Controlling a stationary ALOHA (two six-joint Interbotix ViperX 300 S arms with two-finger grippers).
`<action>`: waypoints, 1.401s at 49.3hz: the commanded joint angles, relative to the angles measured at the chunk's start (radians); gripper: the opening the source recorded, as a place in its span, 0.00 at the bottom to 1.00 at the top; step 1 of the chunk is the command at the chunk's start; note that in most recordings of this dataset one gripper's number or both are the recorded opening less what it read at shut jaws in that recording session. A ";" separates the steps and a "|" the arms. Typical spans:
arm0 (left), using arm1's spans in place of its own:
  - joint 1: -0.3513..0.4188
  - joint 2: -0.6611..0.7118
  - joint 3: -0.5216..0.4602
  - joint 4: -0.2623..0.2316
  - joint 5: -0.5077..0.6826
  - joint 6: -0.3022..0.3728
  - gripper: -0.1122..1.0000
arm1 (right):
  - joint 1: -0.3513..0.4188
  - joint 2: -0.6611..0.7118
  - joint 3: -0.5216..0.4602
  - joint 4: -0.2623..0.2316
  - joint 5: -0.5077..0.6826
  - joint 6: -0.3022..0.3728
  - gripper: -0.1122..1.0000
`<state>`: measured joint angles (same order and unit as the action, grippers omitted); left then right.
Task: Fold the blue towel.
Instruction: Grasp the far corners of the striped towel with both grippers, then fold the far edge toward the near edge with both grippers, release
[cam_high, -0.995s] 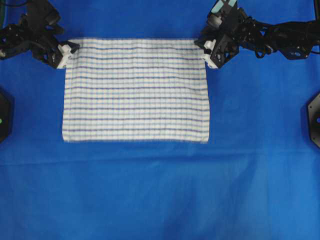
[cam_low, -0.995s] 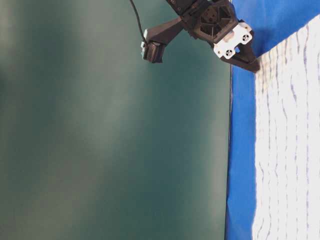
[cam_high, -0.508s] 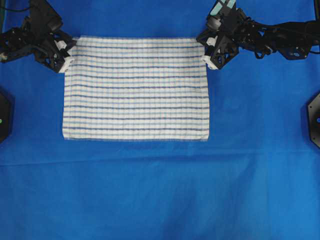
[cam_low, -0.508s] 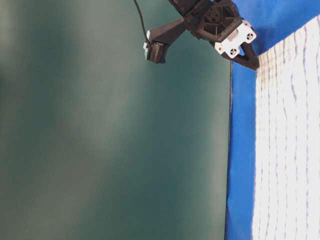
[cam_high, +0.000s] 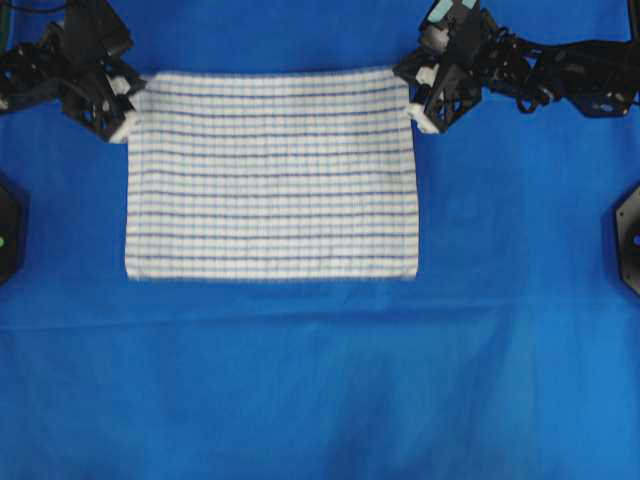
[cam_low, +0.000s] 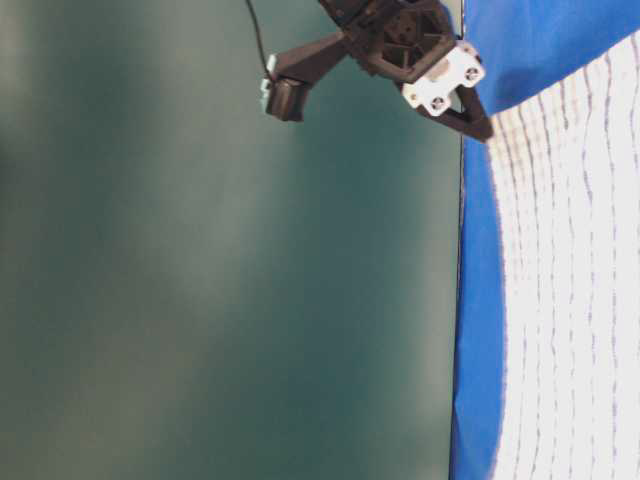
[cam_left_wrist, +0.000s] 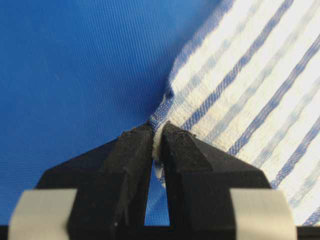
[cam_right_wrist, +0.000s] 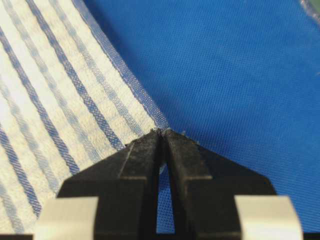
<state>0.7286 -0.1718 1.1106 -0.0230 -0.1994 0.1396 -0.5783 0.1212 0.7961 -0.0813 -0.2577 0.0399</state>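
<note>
In the overhead view the blue towel (cam_high: 272, 175) lies flat in the upper middle of the frame on the blue bench cover (cam_high: 320, 380), and each hand pinches only a very small bit of a top corner, so a corner could slip out when lifted. In the left wrist view the left hand (cam_left_wrist: 156, 134) is closed on the corner. In the right wrist view the right hand (cam_right_wrist: 162, 136) is closed too, though its bite seems only a few threads.

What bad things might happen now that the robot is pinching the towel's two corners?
1. Both grips are tiny: the left gripper and the right gripper pinch only the very corner tips of the blue towel, so a corner might slip out when lifted.
2. If one arm moves quicker, the fold may end up crooked.
3. The jaws might also snag the blue tablecloth underneath.
</note>
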 joint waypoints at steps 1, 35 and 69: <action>-0.002 -0.054 -0.014 -0.003 0.006 0.003 0.15 | -0.003 -0.037 -0.008 0.000 0.005 0.000 0.14; -0.249 -0.212 0.087 -0.006 0.075 -0.107 0.15 | 0.163 -0.143 0.072 0.029 0.071 0.011 0.14; -0.690 -0.407 0.155 -0.006 0.216 -0.449 0.15 | 0.500 -0.328 0.202 0.152 0.123 0.048 0.14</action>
<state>0.0706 -0.5676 1.2717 -0.0276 0.0123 -0.2915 -0.0951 -0.1917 1.0078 0.0660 -0.1427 0.0782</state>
